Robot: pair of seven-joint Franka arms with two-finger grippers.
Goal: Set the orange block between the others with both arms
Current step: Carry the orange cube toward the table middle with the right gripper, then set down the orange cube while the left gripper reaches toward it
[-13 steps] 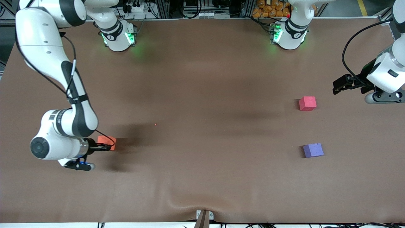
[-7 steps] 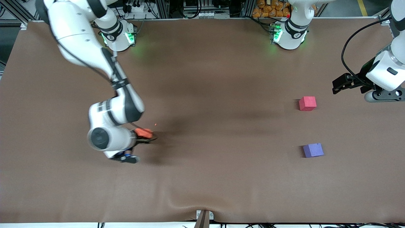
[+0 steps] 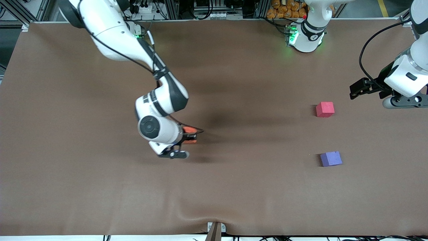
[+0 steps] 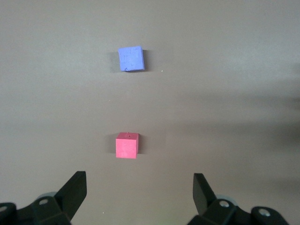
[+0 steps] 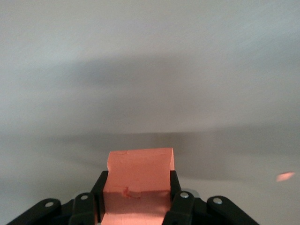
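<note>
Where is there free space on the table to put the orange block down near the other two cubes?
The bare strip between the red-pink cube and the purple cube is free. The wide middle of the table is bare too. The right gripper, over that middle, holds the orange block. The open left gripper hangs beside the red-pink cube, crowding that end.

A brown cloth (image 3: 234, 187) covered the bench (image 3: 20, 201), rumpled into soft folds along the edge nearest the front camera, with broad dim shadows lying across its middle. Past the edge by the bases stood metal framing (image 3: 174, 8), tangled black cables (image 3: 204, 6) and a heap of orange objects (image 3: 284, 8).
</note>
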